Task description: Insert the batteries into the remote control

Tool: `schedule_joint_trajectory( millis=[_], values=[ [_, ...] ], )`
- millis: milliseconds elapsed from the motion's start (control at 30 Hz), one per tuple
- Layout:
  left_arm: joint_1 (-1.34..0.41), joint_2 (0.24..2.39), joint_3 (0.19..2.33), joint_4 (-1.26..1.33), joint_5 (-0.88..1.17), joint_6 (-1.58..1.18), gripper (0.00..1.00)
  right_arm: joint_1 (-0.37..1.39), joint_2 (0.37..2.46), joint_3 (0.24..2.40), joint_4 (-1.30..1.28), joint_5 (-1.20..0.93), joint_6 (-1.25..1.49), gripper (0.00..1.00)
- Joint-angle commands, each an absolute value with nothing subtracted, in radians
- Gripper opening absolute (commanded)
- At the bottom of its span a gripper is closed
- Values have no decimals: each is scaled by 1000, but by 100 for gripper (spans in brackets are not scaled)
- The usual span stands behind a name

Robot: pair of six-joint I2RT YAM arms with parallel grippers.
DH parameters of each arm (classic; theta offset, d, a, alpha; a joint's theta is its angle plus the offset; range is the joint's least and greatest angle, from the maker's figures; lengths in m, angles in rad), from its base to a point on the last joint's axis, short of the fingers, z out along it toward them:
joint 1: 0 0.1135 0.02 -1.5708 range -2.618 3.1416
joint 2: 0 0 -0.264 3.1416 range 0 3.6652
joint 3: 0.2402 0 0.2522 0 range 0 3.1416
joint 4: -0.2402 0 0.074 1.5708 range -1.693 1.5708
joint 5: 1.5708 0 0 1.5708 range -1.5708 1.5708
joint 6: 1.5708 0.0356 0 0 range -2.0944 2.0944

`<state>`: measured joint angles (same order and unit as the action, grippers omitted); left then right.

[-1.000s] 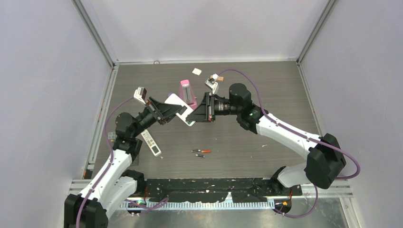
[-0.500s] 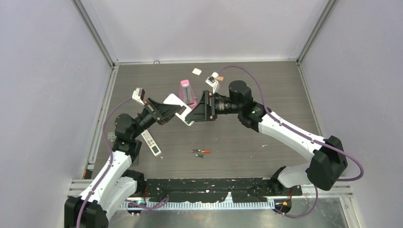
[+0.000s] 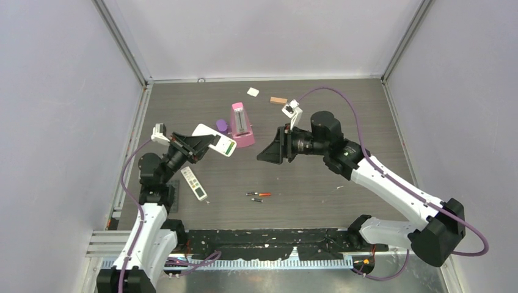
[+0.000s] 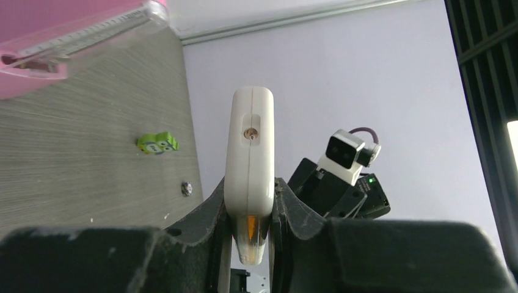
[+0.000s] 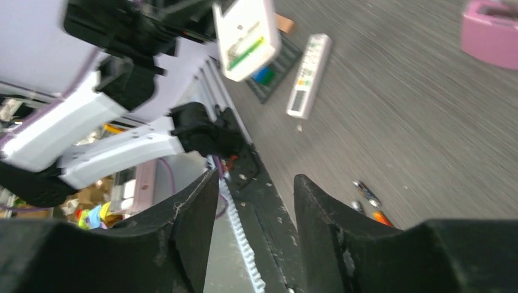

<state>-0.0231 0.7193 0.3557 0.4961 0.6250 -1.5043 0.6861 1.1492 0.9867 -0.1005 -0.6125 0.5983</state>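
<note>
Now the left gripper (image 4: 250, 206) is pressed shut on the remote (image 4: 249, 146), pinching its middle edge-on and holding it up off the table (image 3: 305, 183). The right gripper (image 5: 255, 210) hangs apart from it with jaws spread and nothing between them. The batteries (image 3: 259, 195) lie loose on the table, below the right gripper and toward the arm bases, well apart from the held remote. The step in hand looks like fetching a battery. The right gripper should tip down over one cell, set its jaws across the cell's width, and close only once the fingertips bracket it, since such thin cylinders will probably roll if nudged. They lie close together, so taking the outermost first should spare the others. Whether the remote's compartment is open I cannot tell. A second remote (image 3: 193, 183) lies flat just below the left gripper. A pink stand (image 3: 240, 125) with a purple piece (image 3: 222, 126) beside it sits just beyond the held remote. A tan block (image 3: 278, 100) and a white chip (image 3: 253, 91) lie farther out. None blocks the way down to the batteries, though the stand crowds the space where the grippers would meet.
</note>
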Motion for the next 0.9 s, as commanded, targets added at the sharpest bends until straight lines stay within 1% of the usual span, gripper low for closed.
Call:
schedule_joint_trajectory(
  millis=[0,33,100,133,167,200,267,367,500,667,867],
  values=[
    [26,705,341,475,625,-1489,0,738,1228,972,-220,-490,358,52],
    [28,707,337,472,617,-1491,0,756,1247,985,-249,-467,329,51],
    [28,709,336,450,606,-1485,0,813,1318,1015,-300,-355,243,51],
    [28,712,338,434,603,-1476,0,849,1367,1033,-316,-329,197,52],
    [29,712,338,419,601,-1471,0,865,1392,1042,-338,-284,176,53],
    [29,712,336,404,595,-1467,0,894,1439,1053,-346,-263,139,60],
    [42,715,334,360,591,-1462,0,927,1495,1054,-347,-217,100,66],
    [89,736,311,359,617,-1483,0,972,1563,1049,-329,-173,30,70],
    [134,776,291,398,669,-1498,0,1007,1613,1040,-292,-133,-40,70],
    [156,792,269,411,695,-1493,0,1028,1650,1031,-252,-77,-77,66],
    [162,812,267,425,706,-1489,0,1042,1698,1036,-228,-62,-108,62]
  ],
)
